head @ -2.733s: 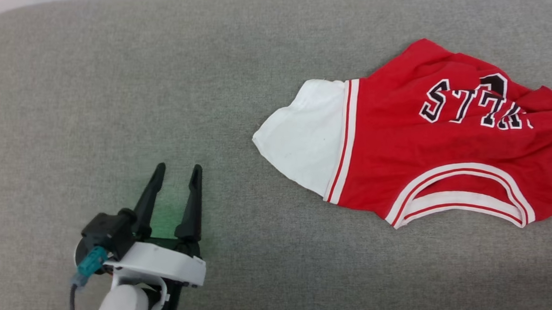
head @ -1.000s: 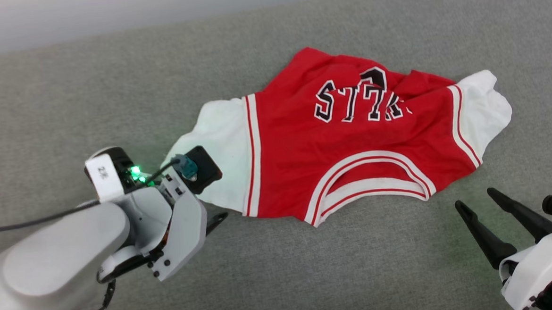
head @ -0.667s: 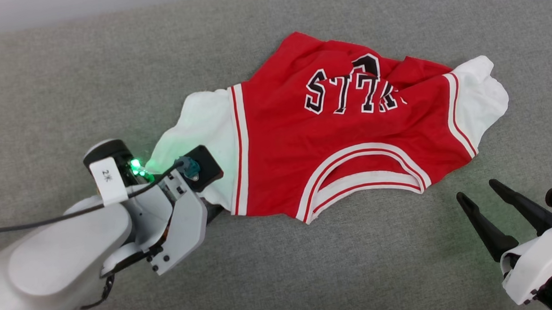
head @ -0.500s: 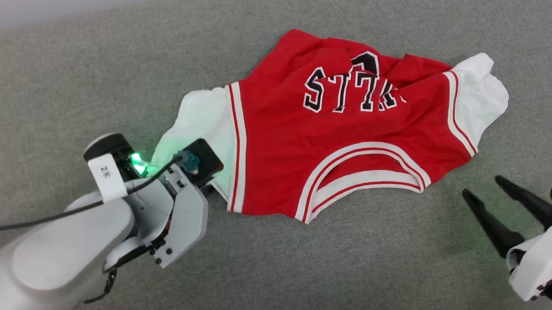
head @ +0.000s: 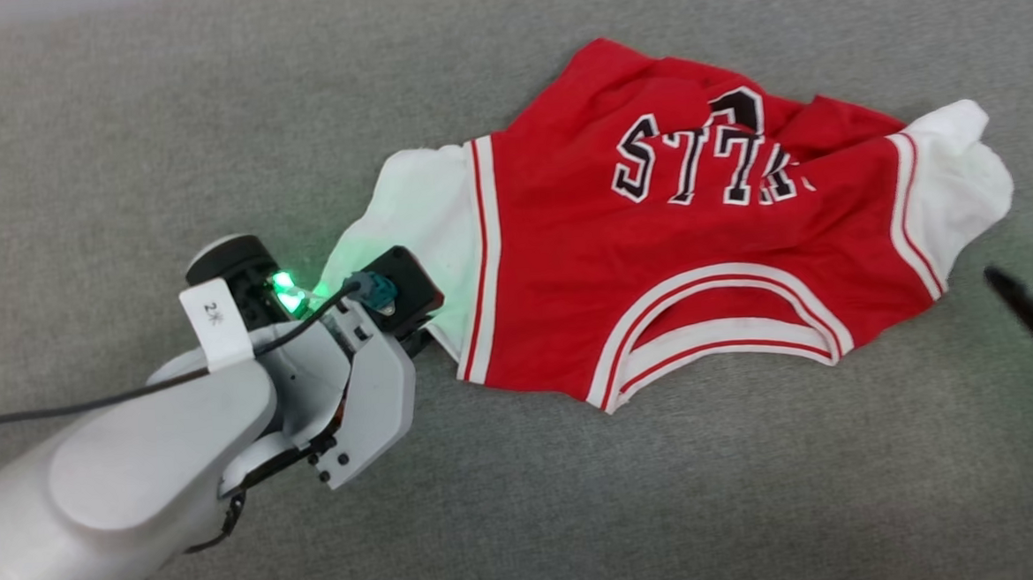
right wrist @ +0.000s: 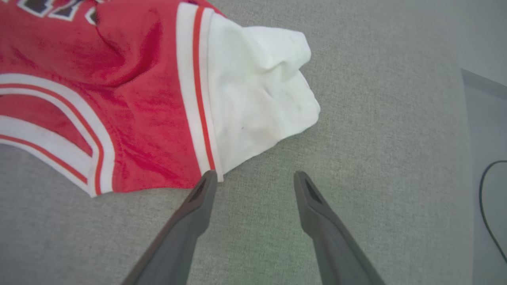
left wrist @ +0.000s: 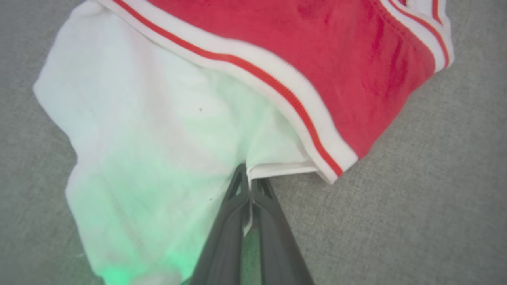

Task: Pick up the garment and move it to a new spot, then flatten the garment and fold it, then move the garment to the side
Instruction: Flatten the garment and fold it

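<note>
Loosely rumpled red garment (head: 683, 259), white sleeves, striped trim, black lettering.

Open grey surface (head: 580, 499) rings the garment (head: 657, 274), save where the left tool (left wrist: 249, 181) pinches its sleeve.

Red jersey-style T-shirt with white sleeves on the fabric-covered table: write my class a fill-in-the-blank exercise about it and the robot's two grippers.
1. The left gripper is shut on the edge of a ____ sleeve of the red jersey-style T-shirt.
2. The right gripper, beside the other sleeve, holds nothing; its jaws stand ____.
3. The T-shirt lies on a ____ fabric-covered table.
4. The trim around the neck opening is striped white and ____.

Missing words: white; open; grey; red.
</note>
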`<state>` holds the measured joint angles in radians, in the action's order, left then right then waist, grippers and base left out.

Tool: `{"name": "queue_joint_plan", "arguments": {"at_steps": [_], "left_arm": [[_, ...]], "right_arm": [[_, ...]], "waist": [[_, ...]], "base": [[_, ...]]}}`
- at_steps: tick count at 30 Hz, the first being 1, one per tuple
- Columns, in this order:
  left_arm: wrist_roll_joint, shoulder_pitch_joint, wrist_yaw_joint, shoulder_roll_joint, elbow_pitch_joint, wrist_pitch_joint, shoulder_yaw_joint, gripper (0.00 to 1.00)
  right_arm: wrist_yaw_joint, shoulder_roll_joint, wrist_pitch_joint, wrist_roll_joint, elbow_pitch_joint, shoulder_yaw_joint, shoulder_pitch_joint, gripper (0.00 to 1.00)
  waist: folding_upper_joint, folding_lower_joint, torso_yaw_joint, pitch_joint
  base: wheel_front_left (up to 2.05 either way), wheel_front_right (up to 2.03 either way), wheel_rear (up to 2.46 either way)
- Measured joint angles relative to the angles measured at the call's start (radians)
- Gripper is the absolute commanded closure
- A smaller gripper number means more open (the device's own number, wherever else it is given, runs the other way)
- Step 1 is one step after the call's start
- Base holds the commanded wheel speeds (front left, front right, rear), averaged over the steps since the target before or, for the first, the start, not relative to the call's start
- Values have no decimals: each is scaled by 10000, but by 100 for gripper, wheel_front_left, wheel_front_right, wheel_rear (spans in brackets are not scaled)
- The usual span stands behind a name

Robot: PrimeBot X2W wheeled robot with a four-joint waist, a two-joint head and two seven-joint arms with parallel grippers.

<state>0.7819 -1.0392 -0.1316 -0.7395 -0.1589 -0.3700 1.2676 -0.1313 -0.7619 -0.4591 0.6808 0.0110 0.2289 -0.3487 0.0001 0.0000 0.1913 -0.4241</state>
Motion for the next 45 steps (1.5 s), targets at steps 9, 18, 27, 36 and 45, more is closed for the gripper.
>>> {"name": "queue_joint_plan", "arguments": {"at_steps": [9,18,27,36,45], "left_arm": [[-115,-276,-4,77,366,-81,-29,100],[-169,-411,-4,46,608,-236,-36,100],[96,-399,-4,-52,546,-144,-29,100],[2013,-241,-2,-52,-311,1977,153,100],[5365,-418,2,-616,96,4334,-709,100]], "right_arm": [[0,1129,-1680,1108,1990,196,-1712,0],[-15,1229,-1797,1292,2702,226,-2011,71],[0,1235,-1553,1457,2619,336,-1935,100],[0,963,-922,2153,1129,-380,-1244,100],[0,1432,-884,3267,-282,-2057,-999,100]], "waist": [[0,0,-283,-444],[0,0,-318,-626],[0,-1,-189,-581],[0,0,-295,-6],[0,0,-891,435]], "base": [[0,0,0],[0,0,0],[0,0,0],[0,0,0],[0,0,0]]}}
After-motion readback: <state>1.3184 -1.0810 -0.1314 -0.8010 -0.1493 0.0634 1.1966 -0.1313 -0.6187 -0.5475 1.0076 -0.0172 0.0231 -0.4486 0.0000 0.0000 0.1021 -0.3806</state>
